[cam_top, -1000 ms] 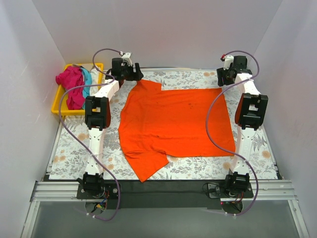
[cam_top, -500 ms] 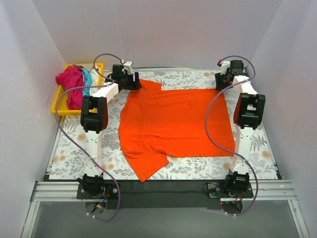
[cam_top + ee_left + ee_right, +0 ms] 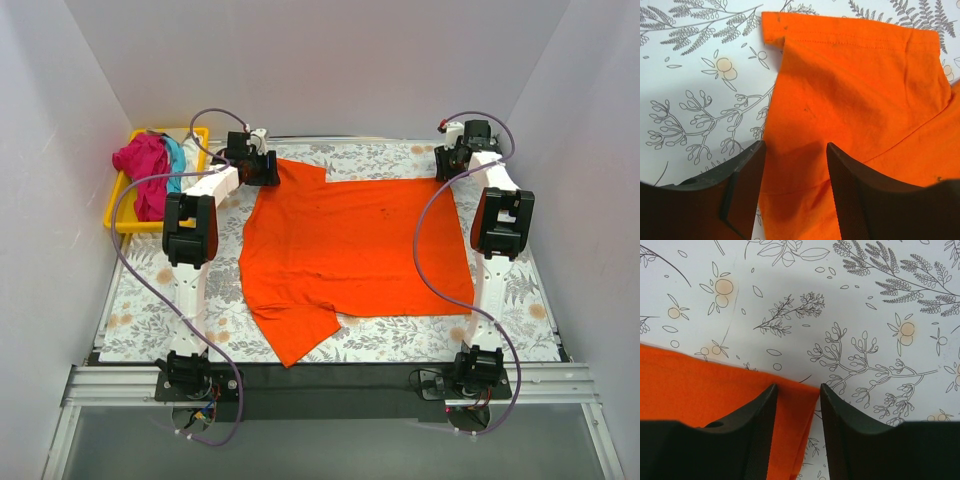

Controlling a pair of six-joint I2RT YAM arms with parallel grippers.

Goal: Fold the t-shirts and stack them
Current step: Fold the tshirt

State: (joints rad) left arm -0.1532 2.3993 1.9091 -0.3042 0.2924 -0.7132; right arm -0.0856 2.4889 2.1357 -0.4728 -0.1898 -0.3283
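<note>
- Top external: the orange t-shirt [image 3: 350,245] lies spread flat in the middle of the table [image 3: 140,300], its hem to the right and one sleeve at each of the far and near left.
- The left gripper [image 3: 262,168] sits at the far sleeve and the right gripper [image 3: 452,160] at the far hem corner. From this height I cannot tell how wide either one stands.
- A magenta shirt [image 3: 140,170] and a teal shirt [image 3: 176,155] are bunched in the yellow tray [image 3: 122,224] at the far left, not yet folded.
- Left wrist: the left gripper [image 3: 795,170] is partly open and holds nothing. Its fingers [image 3: 746,175] straddle orange cloth just below the sleeve [image 3: 855,55], which lies flat with its stitched edge toward the far side.
- Right wrist: the right gripper [image 3: 796,410] is also parted and empty, with the hem corner [image 3: 802,397] lying right between the tips.
- Whether the tips touch the cloth is unclear in both wrist views.
- The step looks like a paired pinch on the far edge, ready to fold it toward the near side.
- To do it well, press both sets of tips down to the table so they catch both layers, then close together.
- The right grip sits close to the very edge, so a slightly deeper bite would guard against slipping.
- Lift both ends level and keep the edge taut between them.
</note>
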